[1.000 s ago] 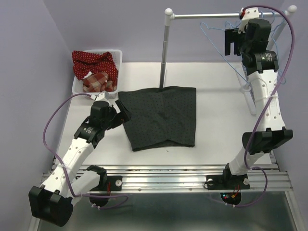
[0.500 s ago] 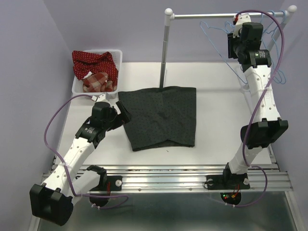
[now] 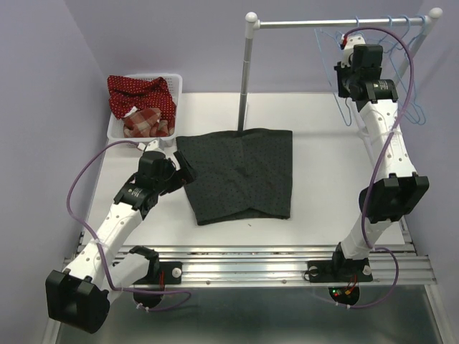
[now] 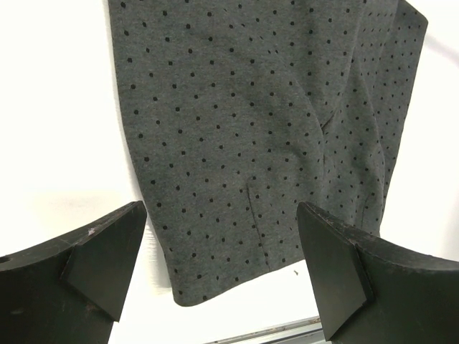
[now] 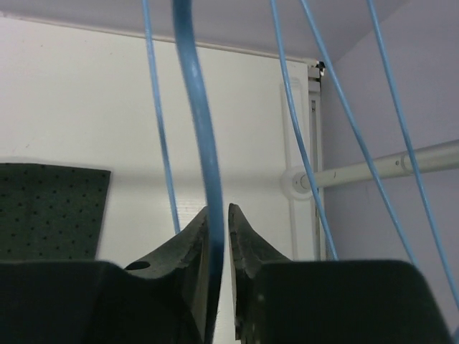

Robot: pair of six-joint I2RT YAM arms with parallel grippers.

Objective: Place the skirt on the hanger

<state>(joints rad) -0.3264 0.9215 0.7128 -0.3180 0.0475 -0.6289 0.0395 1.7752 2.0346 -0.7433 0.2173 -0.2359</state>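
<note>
The dark grey dotted skirt (image 3: 240, 175) lies flat on the white table; the left wrist view shows its hem (image 4: 258, 129), and the right wrist view shows one corner (image 5: 50, 211). My left gripper (image 3: 183, 168) hovers at the skirt's left edge, open wide (image 4: 221, 209), holding nothing. My right gripper (image 3: 348, 44) is raised to the rail at the back right. In the right wrist view it (image 5: 219, 215) is shut on the light-blue wire of a hanger (image 5: 197, 107). That hanger (image 3: 343, 111) still hangs from the rail.
A white basket (image 3: 179, 86) at the back left holds a red dotted garment (image 3: 140, 92) and a plaid cloth (image 3: 147, 123). The rack's rail (image 3: 308, 24) and post (image 3: 245, 79) stand at the back. Several more blue hangers (image 3: 401, 43) hang beside my right gripper.
My right arm has moved down and slightly left, and its jaws have gone from wide open to shut around a hanger wire. The left arm and skirt have barely moved.
</note>
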